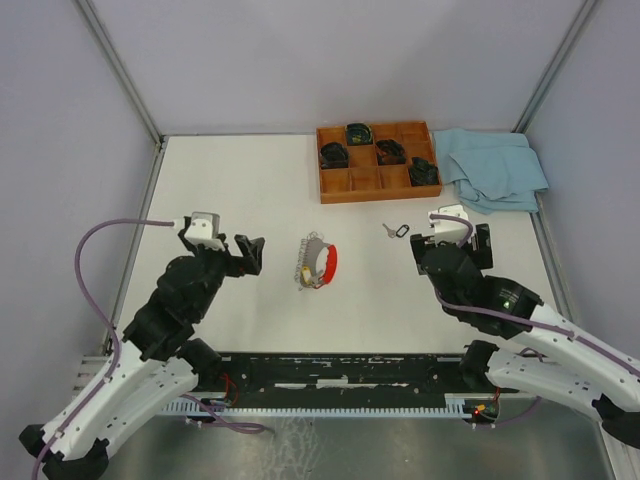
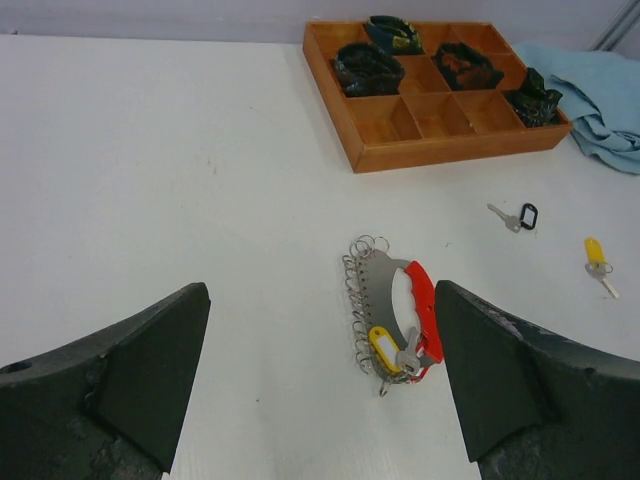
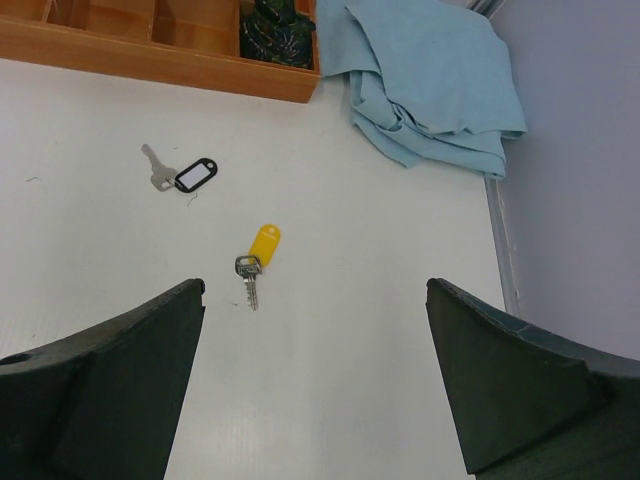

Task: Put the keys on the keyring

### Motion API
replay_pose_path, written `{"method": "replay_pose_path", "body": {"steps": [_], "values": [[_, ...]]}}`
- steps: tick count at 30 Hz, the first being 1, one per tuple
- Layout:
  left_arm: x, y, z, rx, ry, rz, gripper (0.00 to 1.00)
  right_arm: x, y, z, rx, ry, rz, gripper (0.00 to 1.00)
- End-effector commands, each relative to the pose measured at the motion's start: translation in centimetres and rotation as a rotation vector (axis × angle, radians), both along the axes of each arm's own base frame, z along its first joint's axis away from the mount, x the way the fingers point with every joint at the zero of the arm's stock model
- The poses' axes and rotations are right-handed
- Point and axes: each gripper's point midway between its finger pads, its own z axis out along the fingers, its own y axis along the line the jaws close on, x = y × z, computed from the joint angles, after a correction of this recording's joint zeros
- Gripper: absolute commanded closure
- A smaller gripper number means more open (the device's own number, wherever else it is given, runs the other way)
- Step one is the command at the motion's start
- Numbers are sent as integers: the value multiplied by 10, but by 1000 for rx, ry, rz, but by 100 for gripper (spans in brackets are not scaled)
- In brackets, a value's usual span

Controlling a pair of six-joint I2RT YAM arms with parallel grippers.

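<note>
The keyring (image 2: 392, 290), a silver crescent with small wire loops and a curved red band (image 2: 424, 304), lies flat mid-table (image 1: 318, 262). A yellow-capped key (image 2: 382, 349) rests at its lower end, its silver blade against the red band. My left gripper (image 2: 320, 292) is open and holds nothing; it hovers just left of the keyring (image 1: 251, 254). Another yellow-capped key (image 3: 259, 256) lies loose on the table (image 2: 597, 262). My right gripper (image 3: 314, 288) stands open just short of it, empty. In the top view the right wrist hides that key.
A plain silver key on a black oval loop (image 3: 183, 175) lies near the wooden tray (image 1: 378, 185), whose compartments hold dark objects. A blue cloth (image 1: 495, 168) is bunched at the back right. Metal frame rails run along the table's side edges.
</note>
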Motion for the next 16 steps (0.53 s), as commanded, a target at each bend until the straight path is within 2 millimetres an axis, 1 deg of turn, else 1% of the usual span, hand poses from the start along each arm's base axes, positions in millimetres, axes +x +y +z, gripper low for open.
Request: {"method": "replay_pose_path", "body": {"steps": [1, 6, 9, 16], "values": [[-5, 17, -4, 26, -64, 43, 1, -1, -17, 14, 15, -62, -87, 0], [-6, 14, -6, 19, -76, 18, 1, -1, -17, 14, 27, -69, -87, 0], [-4, 15, -7, 34, -70, 23, 1, -2, -18, 16, 31, -77, -87, 0], [-2, 8, -14, 32, -37, -9, 1, -5, -23, 21, 58, -101, -80, 0]]}}
